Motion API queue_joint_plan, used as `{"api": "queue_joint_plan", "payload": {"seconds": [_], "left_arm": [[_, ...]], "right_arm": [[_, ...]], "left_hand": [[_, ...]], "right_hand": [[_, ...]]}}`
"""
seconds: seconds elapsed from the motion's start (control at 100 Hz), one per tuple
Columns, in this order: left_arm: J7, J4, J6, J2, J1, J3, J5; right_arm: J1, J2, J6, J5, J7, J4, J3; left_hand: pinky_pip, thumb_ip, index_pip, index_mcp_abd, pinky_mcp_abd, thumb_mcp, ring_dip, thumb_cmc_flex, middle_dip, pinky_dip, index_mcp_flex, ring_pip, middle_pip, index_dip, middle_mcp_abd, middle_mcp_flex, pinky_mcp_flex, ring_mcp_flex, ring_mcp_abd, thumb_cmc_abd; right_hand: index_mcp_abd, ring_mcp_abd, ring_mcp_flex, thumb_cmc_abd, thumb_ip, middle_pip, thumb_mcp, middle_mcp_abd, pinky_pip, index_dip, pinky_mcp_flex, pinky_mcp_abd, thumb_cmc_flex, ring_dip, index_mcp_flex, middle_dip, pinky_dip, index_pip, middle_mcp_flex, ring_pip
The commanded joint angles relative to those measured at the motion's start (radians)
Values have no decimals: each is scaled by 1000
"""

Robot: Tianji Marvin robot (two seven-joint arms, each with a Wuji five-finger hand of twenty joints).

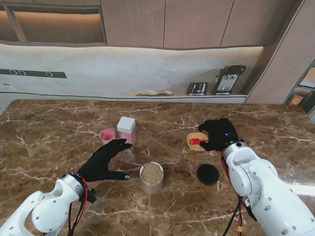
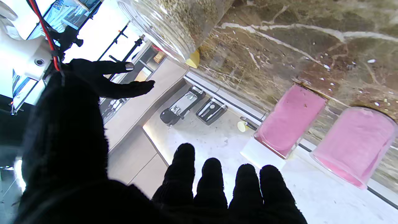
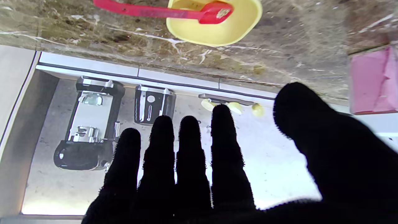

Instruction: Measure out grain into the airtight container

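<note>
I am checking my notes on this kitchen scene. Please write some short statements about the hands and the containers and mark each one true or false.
1. The round clear jar of brown grain has no lid on it. True.
2. The red plastic measuring spoon lies in the small yellow bowl. True.
3. The left hand holds the square clear container with the white lid. False: its fingers are spread and hold nothing; the container stands apart, farther from me.
4. The round black lid lies to the left of the grain jar. False: it lies to the right.
5. The right hand is open beside the yellow bowl. True.
</note>
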Motion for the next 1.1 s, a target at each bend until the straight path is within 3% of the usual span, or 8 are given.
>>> {"api": "queue_joint_plan", "payload": {"seconds": [0.0, 0.03, 0.07, 0.48, 1.09], "left_arm": [[10, 1, -8, 3, 6, -5, 1], [13, 0, -11, 2, 7, -9, 2], [11, -4, -14, 3, 8, -16, 4], [-17, -46, -26, 10, 18, -57, 36], [7, -40, -10, 7, 35, -43, 56]], "right_arm": [[32, 5, 4, -13, 14, 33, -8], [48, 5, 9, -16, 9, 52, -20], [68, 5, 17, -19, 1, 75, -35], [224, 8, 114, -28, -55, 281, -195], [316, 9, 166, 3, -94, 420, -334]], "left_hand": [[81, 38, 6, 21, -59, -32, -13, 1, -28, -46, 59, 18, 42, -25, 2, 27, 12, 46, -32, 44], [142, 39, 13, 22, -59, -30, -19, 1, -52, -97, 73, 24, 59, -38, 4, 33, 10, 57, -33, 45], [164, 40, 17, 20, -58, -28, -21, 1, -59, -113, 80, 27, 66, -42, 3, 40, 17, 65, -36, 49], [204, 46, 34, 15, -53, -17, -27, -3, -62, -144, 92, 37, 70, -36, 6, 49, 12, 69, -34, 62], [227, 46, 57, 11, -47, -1, -29, -5, -62, -164, 90, 41, 71, -16, 7, 53, 7, 71, -32, 58]], "right_hand": [[-21, 14, 33, -1, 41, -2, 30, -6, 30, -5, 6, 20, -22, -18, 31, -20, -20, 20, 19, 3], [-26, 27, 27, 1, 39, -2, 31, -3, 38, -5, 5, 31, -23, -15, 40, -21, -19, 26, 22, 4], [-33, 40, 9, 2, 37, -3, 37, 0, 58, -5, -8, 44, -20, -8, 50, -21, -15, 39, 20, 7], [-67, 33, -54, -67, 10, 6, 76, 13, 86, 12, -26, 47, 53, 9, 122, -17, -1, 101, -28, 32], [-83, 35, -13, -81, -1, 29, 103, 17, 131, 21, 4, 69, 72, 30, 158, -24, 29, 131, -14, 80]]}}
